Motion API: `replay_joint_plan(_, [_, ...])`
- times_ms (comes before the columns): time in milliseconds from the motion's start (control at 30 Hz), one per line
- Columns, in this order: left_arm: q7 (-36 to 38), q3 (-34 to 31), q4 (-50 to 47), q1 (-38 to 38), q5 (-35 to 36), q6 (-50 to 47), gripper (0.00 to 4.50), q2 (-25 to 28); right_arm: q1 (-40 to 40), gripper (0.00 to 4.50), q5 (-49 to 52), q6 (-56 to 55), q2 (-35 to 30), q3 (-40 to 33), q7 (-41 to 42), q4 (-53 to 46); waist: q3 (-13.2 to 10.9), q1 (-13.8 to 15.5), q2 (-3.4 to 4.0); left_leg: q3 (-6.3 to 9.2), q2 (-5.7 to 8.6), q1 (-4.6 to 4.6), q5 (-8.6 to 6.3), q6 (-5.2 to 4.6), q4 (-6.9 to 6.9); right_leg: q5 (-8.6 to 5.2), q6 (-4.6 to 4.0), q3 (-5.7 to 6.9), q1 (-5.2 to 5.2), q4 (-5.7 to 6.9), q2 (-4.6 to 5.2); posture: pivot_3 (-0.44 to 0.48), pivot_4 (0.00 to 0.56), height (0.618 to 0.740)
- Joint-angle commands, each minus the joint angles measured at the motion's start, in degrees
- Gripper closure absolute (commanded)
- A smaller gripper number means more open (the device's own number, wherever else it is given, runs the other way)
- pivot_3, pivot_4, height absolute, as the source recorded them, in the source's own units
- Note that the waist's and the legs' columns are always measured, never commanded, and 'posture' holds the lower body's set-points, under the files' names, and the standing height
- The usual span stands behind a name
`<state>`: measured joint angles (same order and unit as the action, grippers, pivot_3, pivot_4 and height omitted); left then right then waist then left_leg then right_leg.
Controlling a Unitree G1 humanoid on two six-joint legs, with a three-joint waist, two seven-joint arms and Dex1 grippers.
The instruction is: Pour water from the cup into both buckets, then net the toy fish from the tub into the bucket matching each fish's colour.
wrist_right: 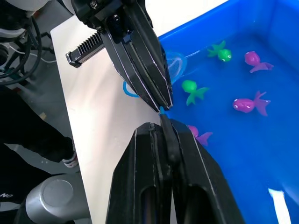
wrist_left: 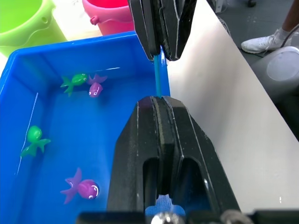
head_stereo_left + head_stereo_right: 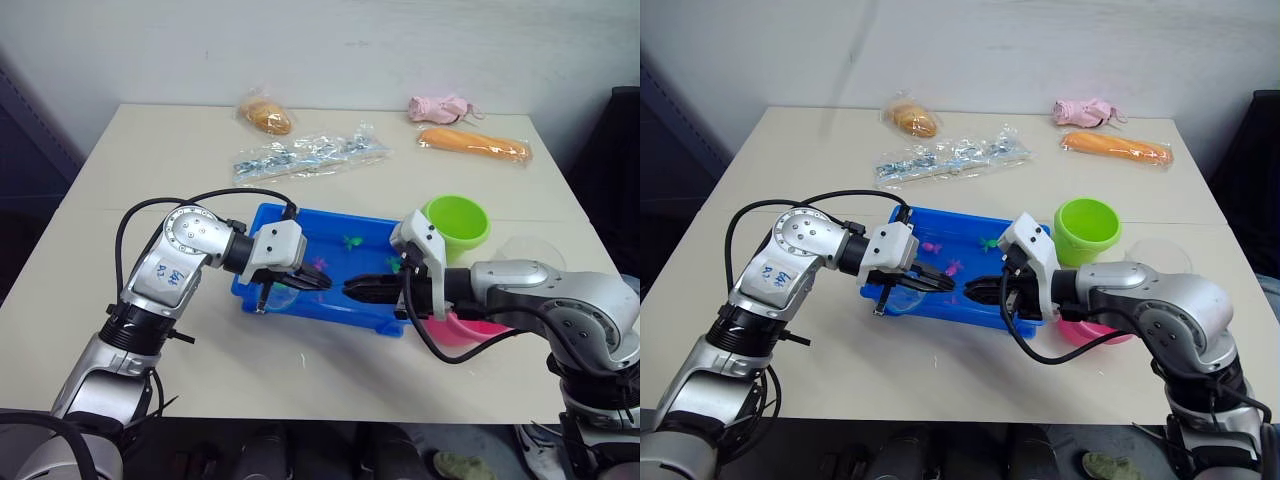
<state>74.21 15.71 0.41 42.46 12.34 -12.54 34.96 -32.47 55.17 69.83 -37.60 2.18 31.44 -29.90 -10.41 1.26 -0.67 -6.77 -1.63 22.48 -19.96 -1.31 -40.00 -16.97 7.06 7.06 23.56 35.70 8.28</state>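
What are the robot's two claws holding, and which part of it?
Both the left gripper and the right gripper are pinched shut on the net, each gripping its thin handle, over the near edge of the blue tub.

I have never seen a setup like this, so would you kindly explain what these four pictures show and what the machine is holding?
A two-armed humanoid robot works at a table. Two pictures come from its head, two from cameras on its wrists.

The left gripper and right gripper meet tip to tip over a blue tub, both shut on the thin handle of a small net. Pink and green toy fish lie in the tub.

Beside it stand a green bucket, a pink bucket and a clear cup. Bagged items lie further back.
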Motion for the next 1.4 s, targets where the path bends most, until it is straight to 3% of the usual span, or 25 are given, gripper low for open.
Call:
replay_joint_plan(33, [-0.3,-0.8,-3.0,0.1,0.2,0.4,4.50,0.2,0.2,4.41,0.3,-1.1,0.5,0.3,1.2,-1.0,0.0,0.0,0.00,0.00,0.00,0.00,0.00,0.00,0.00,0.00,0.00,0.00,0.00,0.00,0.00,0.000,0.150,0.740])
replay_joint_plan(367, [0.7,-1.3,-3.0,-0.9,0.8,1.2,4.50,0.7,0.7,4.41,0.4,0.6,-1.5,0.6,4.0,-0.2,0.0,0.0,0.00,0.00,0.00,0.00,0.00,0.00,0.00,0.00,0.00,0.00,0.00,0.01,0.00,0.000,0.150,0.740])
replay_joint_plan(467, [1.0,-1.2,-3.0,-1.0,0.8,1.5,4.50,0.8,0.3,3.40,1.2,2.1,-3.7,1.4,6.2,-0.3,0.0,0.0,0.00,0.01,0.00,0.01,0.00,0.00,-0.01,0.00,0.00,0.00,-0.01,0.00,0.00,0.000,0.150,0.740])
replay_joint_plan(567, [1.5,-0.7,-3.1,-1.0,0.6,1.5,4.50,1.1,0.7,1.92,0.2,1.7,-3.6,0.4,4.4,-0.4,0.0,0.0,0.00,0.02,0.00,-0.01,0.00,0.00,-0.01,0.00,0.00,-0.01,-0.01,0.01,0.00,0.000,0.150,0.740])
replay_joint_plan(633, [1.9,-0.3,-3.1,-0.7,0.3,1.3,4.50,1.3,0.5,1.30,0.3,2.1,-3.9,0.5,4.5,-0.2,0.0,0.0,0.00,0.02,-0.01,-0.02,0.00,0.00,-0.01,0.00,0.00,-0.01,-0.01,0.02,0.00,0.000,0.150,0.740])
replay_joint_plan(1067, [3.5,3.7,-5.6,0.7,-1.4,-4.1,4.50,1.9,-5.3,1.30,1.5,9.1,0.1,1.2,1.3,3.4,0.0,0.0,0.00,0.01,-0.01,-0.02,0.00,0.00,-0.04,0.00,0.00,-0.04,0.00,0.06,-0.02,0.000,0.150,0.740])
replay_joint_plan(1333, [1.2,5.1,-6.4,-2.6,-2.9,-2.7,4.50,0.4,-5.9,1.30,1.4,11.1,0.8,1.4,1.3,3.4,0.0,0.0,0.00,0.01,0.00,-0.02,0.00,0.00,-0.05,0.00,0.00,-0.06,-0.01,0.07,-0.02,0.000,0.150,0.740])
replay_joint_plan(1400, [0.6,5.3,-6.3,-3.4,-3.2,-2.1,4.50,0.0,-5.8,1.84,1.4,11.3,0.9,1.4,1.5,3.3,0.0,-0.1,0.00,0.01,-0.01,-0.02,0.00,0.00,-0.05,0.00,0.00,-0.05,0.00,0.08,-0.02,0.000,0.150,0.740])
